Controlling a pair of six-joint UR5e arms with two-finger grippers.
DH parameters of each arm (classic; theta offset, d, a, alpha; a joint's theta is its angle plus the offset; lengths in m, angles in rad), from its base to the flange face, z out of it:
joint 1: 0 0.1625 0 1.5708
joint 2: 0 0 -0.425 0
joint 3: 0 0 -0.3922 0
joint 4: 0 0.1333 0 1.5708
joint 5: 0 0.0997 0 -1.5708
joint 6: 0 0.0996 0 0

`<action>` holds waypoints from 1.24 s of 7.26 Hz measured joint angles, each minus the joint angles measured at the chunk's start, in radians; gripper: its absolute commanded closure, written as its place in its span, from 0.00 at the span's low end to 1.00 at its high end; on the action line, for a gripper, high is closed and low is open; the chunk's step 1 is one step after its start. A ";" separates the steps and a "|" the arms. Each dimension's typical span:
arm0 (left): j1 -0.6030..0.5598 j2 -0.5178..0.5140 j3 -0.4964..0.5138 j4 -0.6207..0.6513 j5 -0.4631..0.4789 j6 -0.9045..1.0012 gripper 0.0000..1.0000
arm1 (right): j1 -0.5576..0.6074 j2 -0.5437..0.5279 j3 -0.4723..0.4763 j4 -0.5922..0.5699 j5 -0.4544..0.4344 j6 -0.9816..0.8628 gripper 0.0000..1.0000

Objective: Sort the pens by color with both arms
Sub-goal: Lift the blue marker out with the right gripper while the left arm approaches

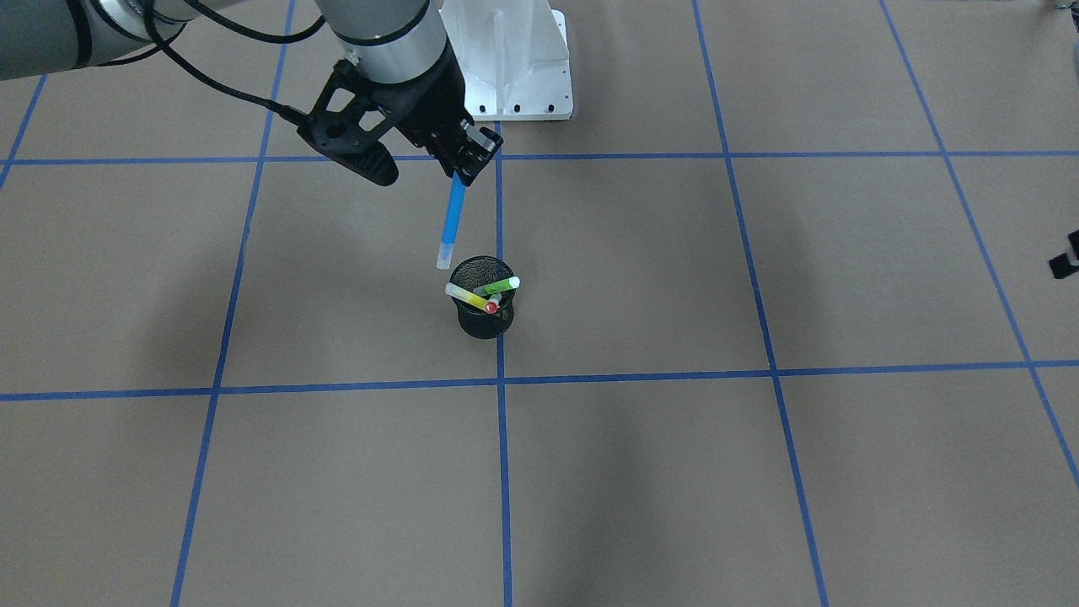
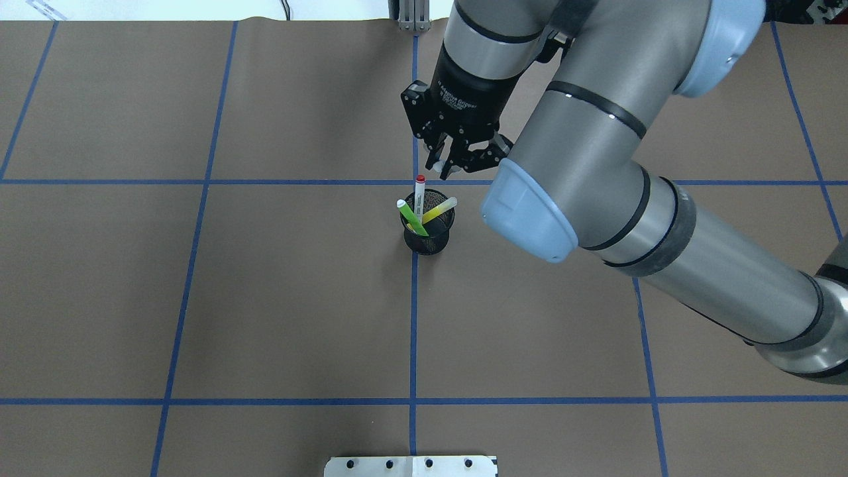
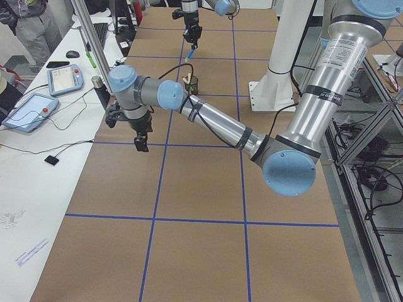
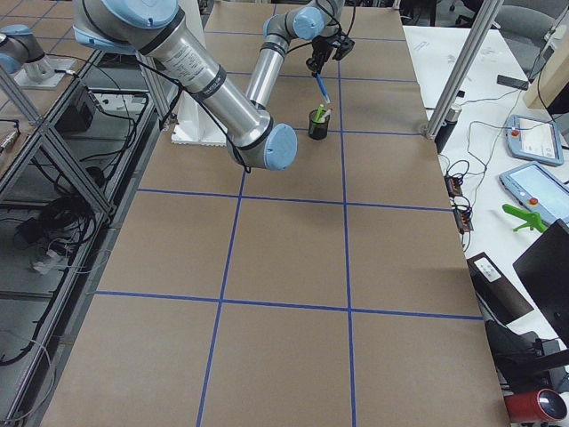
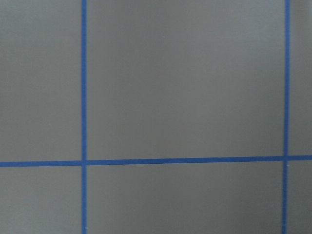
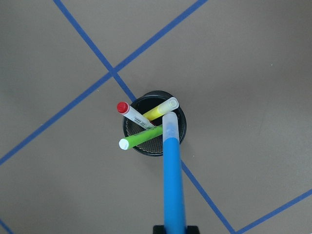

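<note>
My right gripper [image 1: 462, 164] hangs above and behind the black mesh cup [image 1: 483, 324], shut on the upper end of a blue pen [image 1: 453, 215]. The pen points down, its pale cap well above the cup's rim [image 6: 181, 127] and just outside it. Standing in the cup are a green pen [image 6: 139, 138], a yellow pen [image 6: 158, 110] and a white, red-capped pen [image 6: 131, 112]. In the overhead view the right gripper [image 2: 454, 165] hides the blue pen. My left gripper [image 3: 141, 141] hovers over bare table far from the cup; I cannot tell whether it is open or shut.
Blue tape lines [image 1: 499, 421] divide the brown table into squares. The white base pedestal [image 1: 514, 59] stands behind the cup. A side bench with tablets [image 3: 28, 110] runs along the table's far edge, with a person at its end.
</note>
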 measured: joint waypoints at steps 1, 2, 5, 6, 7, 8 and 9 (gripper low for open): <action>0.069 -0.024 -0.049 0.006 0.001 -0.105 0.00 | 0.031 -0.004 0.012 0.008 -0.039 -0.125 0.77; 0.132 -0.059 -0.082 -0.002 0.006 -0.213 0.00 | 0.054 -0.011 0.015 0.016 -0.105 -0.294 0.77; 0.321 -0.101 -0.111 -0.336 0.143 -0.629 0.00 | 0.082 -0.076 -0.052 0.240 -0.276 -0.630 0.77; 0.385 -0.115 -0.110 -0.448 0.221 -0.757 0.00 | 0.083 -0.091 -0.115 0.343 -0.302 -0.652 0.77; 0.464 -0.138 -0.108 -0.529 0.323 -0.863 0.00 | 0.083 -0.096 -0.187 0.421 -0.325 -0.660 0.77; 0.553 -0.164 -0.102 -0.589 0.446 -0.945 0.00 | 0.082 -0.099 -0.261 0.498 -0.339 -0.661 0.78; 0.638 -0.190 -0.085 -0.642 0.572 -1.010 0.01 | 0.080 -0.101 -0.324 0.553 -0.347 -0.659 0.78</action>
